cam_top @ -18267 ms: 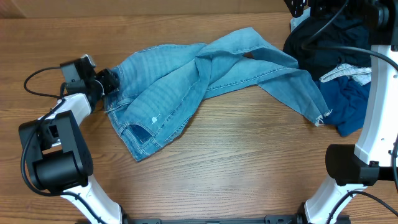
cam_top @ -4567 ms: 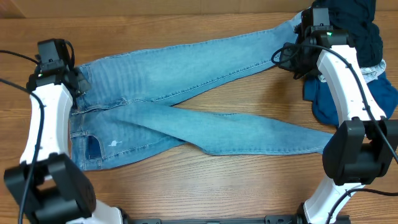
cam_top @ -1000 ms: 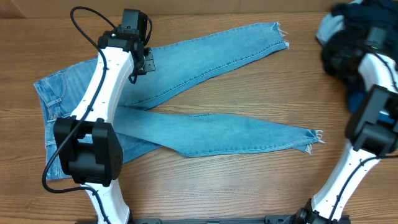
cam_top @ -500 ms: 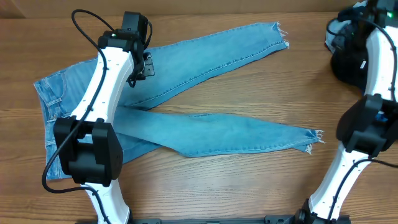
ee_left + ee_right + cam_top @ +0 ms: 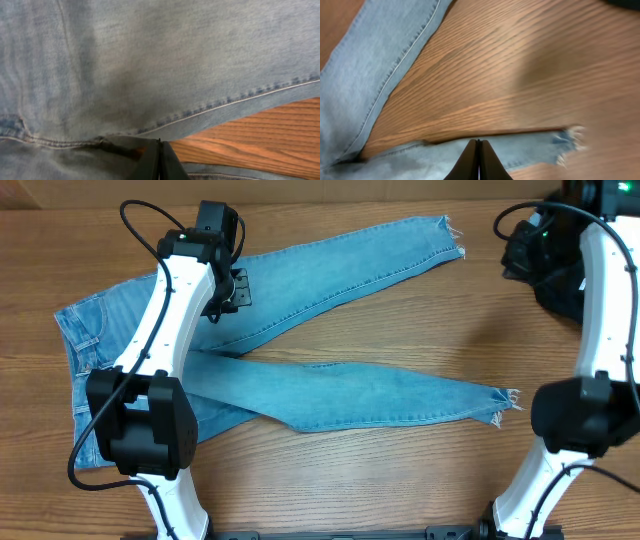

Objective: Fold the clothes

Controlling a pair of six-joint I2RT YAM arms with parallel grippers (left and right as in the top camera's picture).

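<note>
Long light blue denim jeans (image 5: 350, 395) lie flat on the wooden table (image 5: 400, 480), waist at the left edge, frayed legs splayed toward the right edge. Left gripper (image 5: 160, 159) is closed over denim near the crotch seam. Right gripper (image 5: 480, 159) is closed and empty above bare wood. Dark fabric heap (image 5: 558, 292) sits at the far right corner.

Left gripper (image 5: 160, 150) closed, empty — right gripper (image 5: 479, 147) closed too.

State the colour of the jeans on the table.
The jeans are light blue denim; the overhead view shows it best.
</note>
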